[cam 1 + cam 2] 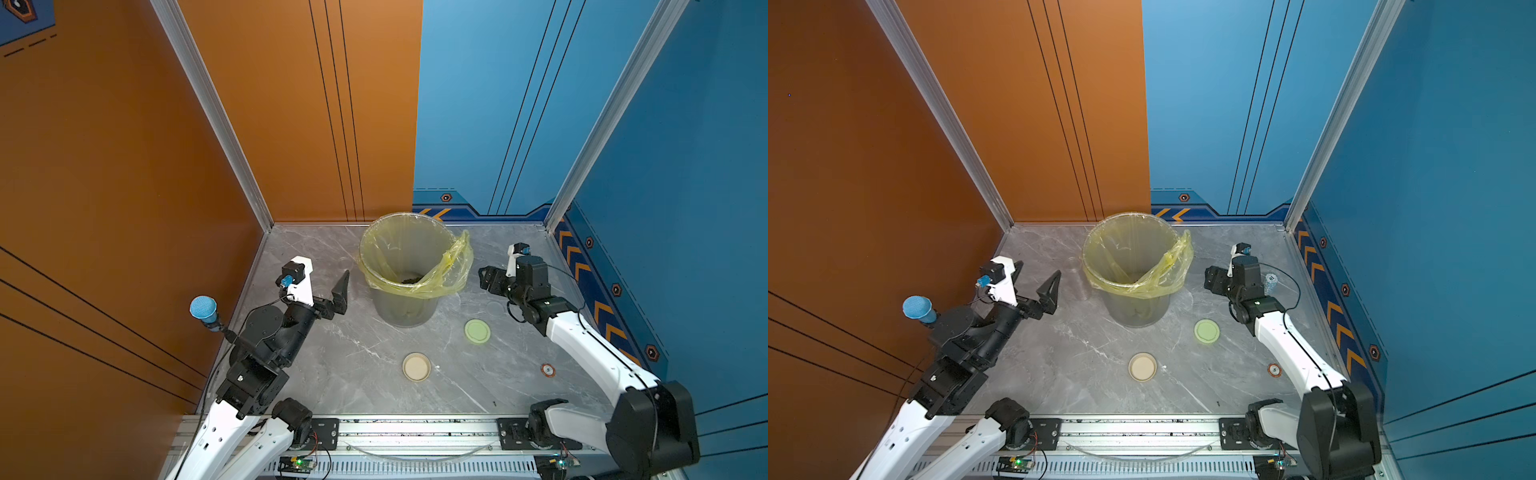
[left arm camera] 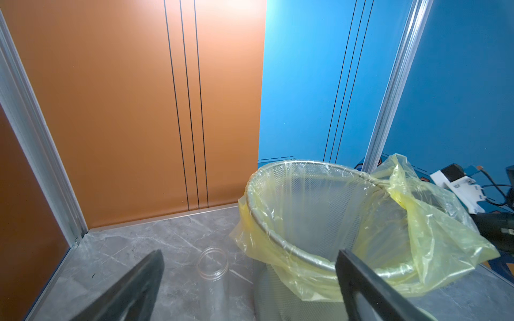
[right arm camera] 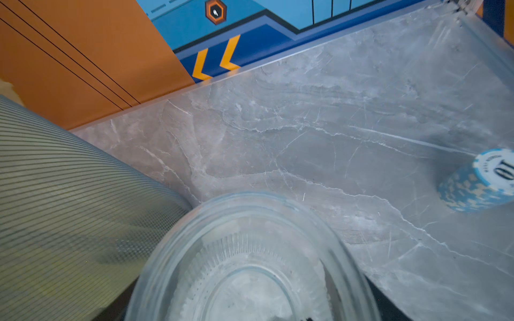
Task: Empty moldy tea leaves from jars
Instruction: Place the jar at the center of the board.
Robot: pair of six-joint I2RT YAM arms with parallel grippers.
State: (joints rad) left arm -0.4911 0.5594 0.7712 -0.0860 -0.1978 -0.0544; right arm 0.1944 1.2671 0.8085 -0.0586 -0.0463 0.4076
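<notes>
Insp. note, both arms.

My left gripper [image 2: 247, 254]: jaws wide apart and empty. In both top views it hovers left of centre, just beside the bin [image 1: 405, 309].

My right gripper [image 1: 487, 279]: centre-right of frame, just beside the bin's other flank, angled down toward the surface [image 1: 353, 374]. The right wrist view shows a clear jar [image 3: 251, 258], mouth toward the lens, w/ dark finger edges against both its sides. I read that as clamped on the jar, jaws part-way apart. The jar is blurred, so its contents are not readable. In the top views this jar is too transparent to make out.

Task item: tea leaves [image 1: 412, 279] are a small dark heap inside the yellow bag [image 1: 453, 266] lining the bin, at frame centre in a top view.

2nd jar: tall narrow jar [image 2: 213, 264] stands upright, mouth open, appears empty. It is on the surface just left of the bin, w/ a gap visible.

Lids: beige lid [image 1: 416, 367] lies flat on the surface, lower centre. The green lid [image 1: 477, 331] lies flat, up and to the right of it, betw. bin and right arm. Both are apart from the jars.

Misc.: stack of blue-white chips [image 3: 478, 186] is on the surface near my right gripper, not touched.
</notes>
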